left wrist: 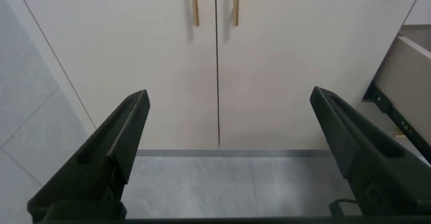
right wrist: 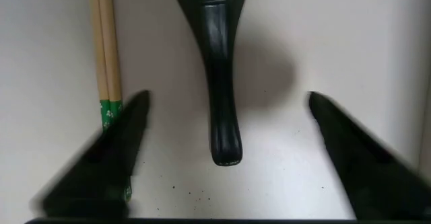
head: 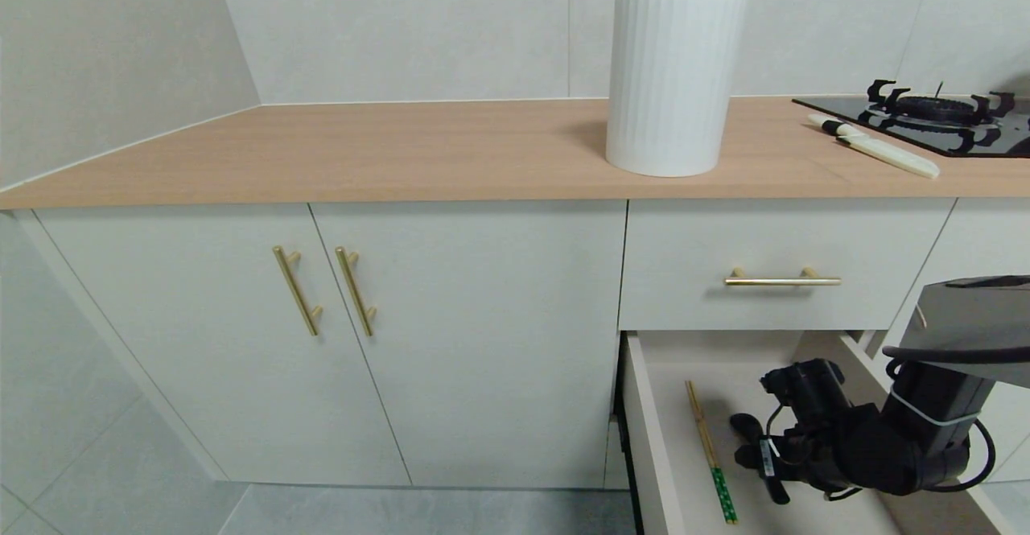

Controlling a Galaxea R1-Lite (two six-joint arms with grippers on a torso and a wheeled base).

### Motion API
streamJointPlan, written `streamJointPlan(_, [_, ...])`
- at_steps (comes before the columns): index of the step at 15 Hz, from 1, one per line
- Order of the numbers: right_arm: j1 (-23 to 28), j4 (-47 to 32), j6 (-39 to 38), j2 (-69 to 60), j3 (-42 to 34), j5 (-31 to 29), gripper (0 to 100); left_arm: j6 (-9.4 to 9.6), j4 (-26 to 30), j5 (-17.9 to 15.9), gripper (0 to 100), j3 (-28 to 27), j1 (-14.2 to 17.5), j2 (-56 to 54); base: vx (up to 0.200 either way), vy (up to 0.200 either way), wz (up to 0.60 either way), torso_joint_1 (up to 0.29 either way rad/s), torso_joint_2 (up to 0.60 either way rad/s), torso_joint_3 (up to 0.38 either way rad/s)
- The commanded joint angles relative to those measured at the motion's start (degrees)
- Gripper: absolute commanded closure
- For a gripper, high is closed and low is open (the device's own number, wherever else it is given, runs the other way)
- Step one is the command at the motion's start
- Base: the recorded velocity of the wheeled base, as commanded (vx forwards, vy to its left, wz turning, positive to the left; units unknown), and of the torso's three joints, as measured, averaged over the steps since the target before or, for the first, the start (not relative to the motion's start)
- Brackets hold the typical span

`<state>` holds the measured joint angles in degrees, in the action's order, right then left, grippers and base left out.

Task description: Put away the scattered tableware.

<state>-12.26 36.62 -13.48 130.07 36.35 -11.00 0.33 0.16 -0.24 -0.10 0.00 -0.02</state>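
Observation:
The lower drawer [head: 650,430] under the counter stands open. A pair of wooden chopsticks [head: 709,450] with green ends lies on its floor, and beside them a black spoon [head: 758,448]. My right gripper [head: 779,432] hangs inside the drawer, open, just over the spoon. In the right wrist view the spoon's handle [right wrist: 222,69] lies flat between the spread fingers of the right gripper [right wrist: 227,100], untouched, with the chopsticks [right wrist: 104,49] off to one side. A cream-handled knife [head: 877,149] lies on the counter by the stove. My left gripper [left wrist: 229,97] is open and holds nothing, low before the cabinet doors.
A tall white ribbed canister [head: 674,76] stands on the wooden counter [head: 362,149]. A black gas hob [head: 933,117] is at the far right. The upper drawer [head: 782,280] is closed, as are the two cabinet doors [head: 338,342] with brass handles. Grey tiled floor lies below.

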Motion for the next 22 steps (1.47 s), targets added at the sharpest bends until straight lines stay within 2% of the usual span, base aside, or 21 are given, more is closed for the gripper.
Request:
streamJointPlan(1, [0.0, 0.0, -0.1, -1.1, -0.1, 0.0, 0, 0.02, 0.0, 0.0, 0, 0.0, 0.0, 0.0, 0.000, 0.000, 0.00, 0.000, 0.00, 0.000])
streamJointPlan(5, [1.0, -1.1, 0.3, -14.8, -3.3, 0.6, 0, 0.02, 0.0, 0.0, 0, 0.0, 0.0, 0.0, 0.000, 0.000, 0.00, 0.000, 0.00, 0.000])
streamJointPlan(7, [1.0, -6.1, 0.3, -22.6, -3.4, 0.8, 0, 0.02, 0.0, 0.0, 0, 0.0, 0.0, 0.0, 0.000, 0.000, 0.00, 0.000, 0.00, 0.000])
streamJointPlan(9, [0.4, -18.3, 0.3, -35.8, -1.4, 5.1, 0, 0.02, 0.0, 0.0, 0, 0.0, 0.0, 0.0, 0.000, 0.000, 0.00, 0.000, 0.00, 0.000])
streamJointPlan(11, [-1.7, -27.8, 0.3, -42.8, 0.7, 8.8, 0, 0.02, 0.0, 0.0, 0, 0.0, 0.0, 0.0, 0.000, 0.000, 0.00, 0.000, 0.00, 0.000])
streamJointPlan(12, [-3.6, -35.1, 0.3, -47.0, 2.8, 10.5, 0, 0.02, 0.0, 0.0, 0, 0.0, 0.0, 0.0, 0.000, 0.000, 0.00, 0.000, 0.00, 0.000])
streamJointPlan(13, [-5.0, -37.9, 0.3, -48.6, 3.5, 10.5, 0, 0.02, 0.0, 0.0, 0, 0.0, 0.0, 0.0, 0.000, 0.000, 0.00, 0.000, 0.00, 0.000])
streamJointPlan(15, [-6.8, -39.8, 2.3, -51.0, 2.9, 10.5, 0, 1.16, 0.1, -0.1, 0, 0.1, 0.0, 0.0, 0.000, 0.000, 0.00, 0.000, 0.00, 0.000])
streamJointPlan(17, [-7.0, -40.7, 3.9, -51.9, 2.6, 10.6, 0, 0.02, 0.0, 0.0, 0, 0.1, 0.0, 0.0, 0.000, 0.000, 0.00, 0.000, 0.00, 0.000])
streamJointPlan(20, [-8.4, -42.6, 4.4, -53.3, 2.4, 10.6, 0, 0.02, 0.0, 0.0, 0, 0.1, 0.0, 0.0, 0.000, 0.000, 0.00, 0.000, 0.00, 0.000])
streamJointPlan(22, [-8.6, -44.9, 6.0, -54.0, 2.4, 10.6, 0, -0.07, 0.0, 0.0, 0, 0.0, 0.0, 0.0, -0.200, 0.000, 0.00, 0.002, 0.00, 0.005])
